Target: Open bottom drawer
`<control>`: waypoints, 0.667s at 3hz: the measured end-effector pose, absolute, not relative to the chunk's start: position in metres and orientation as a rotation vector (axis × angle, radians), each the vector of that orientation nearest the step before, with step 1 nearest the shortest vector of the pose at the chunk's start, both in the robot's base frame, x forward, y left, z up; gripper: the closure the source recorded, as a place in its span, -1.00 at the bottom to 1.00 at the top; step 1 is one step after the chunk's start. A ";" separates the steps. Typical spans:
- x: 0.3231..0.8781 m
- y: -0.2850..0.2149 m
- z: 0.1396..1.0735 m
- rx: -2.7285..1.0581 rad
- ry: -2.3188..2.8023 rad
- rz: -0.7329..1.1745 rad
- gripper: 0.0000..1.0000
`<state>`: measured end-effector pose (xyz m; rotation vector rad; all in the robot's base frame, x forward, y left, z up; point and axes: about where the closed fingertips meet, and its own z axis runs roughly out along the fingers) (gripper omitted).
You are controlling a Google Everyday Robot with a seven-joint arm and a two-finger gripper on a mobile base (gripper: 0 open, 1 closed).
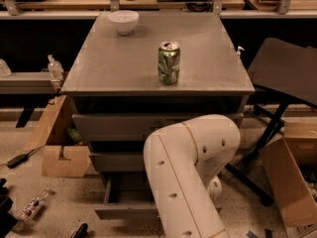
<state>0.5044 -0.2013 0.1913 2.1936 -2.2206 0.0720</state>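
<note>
The grey cabinet has three drawers on its front. The bottom drawer stands pulled out, its flat grey front well forward of the other two and its plain grey inside showing. The middle drawer and the top drawer sit further back. My white arm bends down in front of the cabinet's right half and covers the drawer's right side and knob. The gripper is hidden behind the arm, low in front of the drawers.
A green can and a white bowl stand on the cabinet top. Cardboard boxes lie on the floor at left and right. A dark table stands to the right. Small items litter the floor at lower left.
</note>
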 end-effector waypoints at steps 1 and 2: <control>0.505 -0.201 0.191 2.194 -2.221 0.072 1.00; 0.506 -0.200 0.191 2.194 -2.221 0.072 1.00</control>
